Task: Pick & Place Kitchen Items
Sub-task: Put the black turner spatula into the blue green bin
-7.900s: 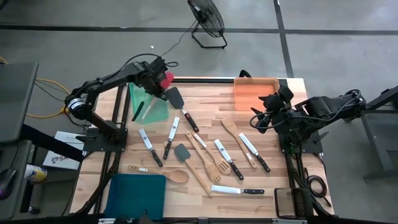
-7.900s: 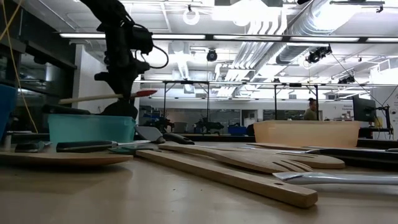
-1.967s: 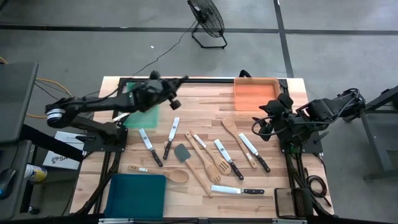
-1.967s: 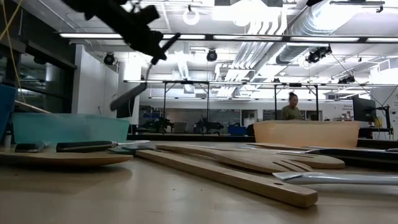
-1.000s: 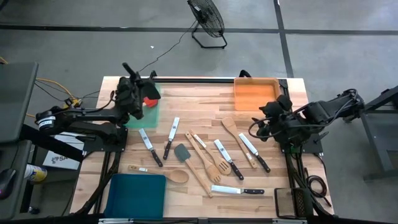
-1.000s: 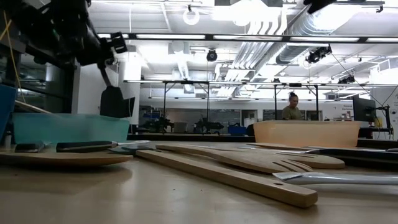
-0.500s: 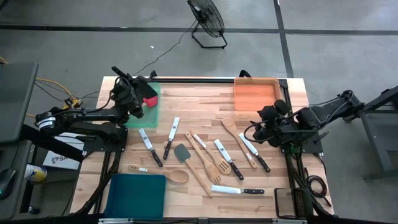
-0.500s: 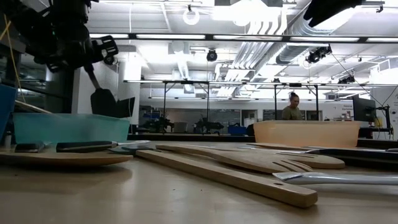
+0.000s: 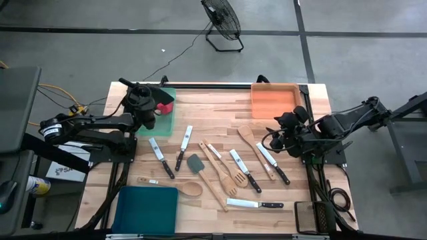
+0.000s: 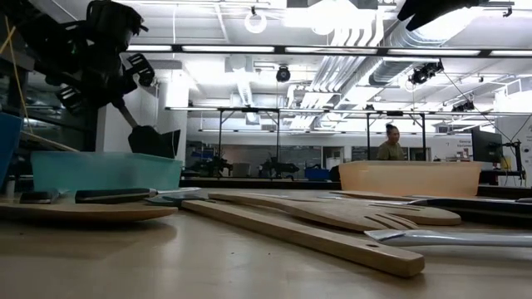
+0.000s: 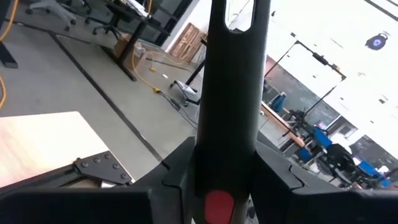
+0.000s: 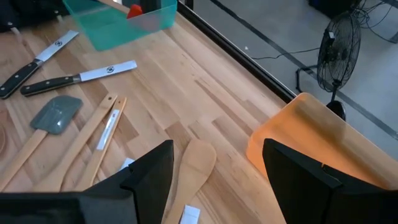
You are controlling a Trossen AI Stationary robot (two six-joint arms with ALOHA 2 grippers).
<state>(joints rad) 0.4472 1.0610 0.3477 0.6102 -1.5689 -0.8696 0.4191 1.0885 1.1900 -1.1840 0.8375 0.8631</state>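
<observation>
Over the far-left corner of the pale wooden table [image 9: 220,107], the left gripper [image 9: 141,101] was clamped on the handle of a black flat-headed spatula [image 10: 143,133]. From table height the spatula hung tilted, head downward, just above the rim of the translucent green shallow tray [image 10: 106,172]. Left wrist view confirmed the grasp: the spatula's black handle [image 11: 231,81] ran straight out between the dark fingers [image 11: 134,199]. A red-headed spatula [image 9: 164,104] already lay inside the green tray.

Right gripper [image 9: 279,137] hovered near the table's right edge, fingers [image 12: 149,177] spread apart with nothing between them. Beneath it, in its wrist view, lay a pale wooden spoon [image 12: 193,163], with the orange shallow tray [image 9: 274,100] just beyond, at the far-right corner.

Remaining items sat loose across mid-table. Two black-handled steel knives [image 9: 161,158] lay near the green tray, with a small grey-headed spatula [image 9: 195,164] beside them. A pair of pale wooden slotted turners [image 9: 227,172] came next, then two more knives [image 9: 245,171] toward the right. Another wooden spoon [image 9: 172,185] lay at the near left, touching nothing, beside the teal shallow tray [image 9: 147,208] at the near-left corner. One knife [image 9: 255,203] lay apart at the near right.

A person [image 10: 387,144] stood far off in the room behind.
</observation>
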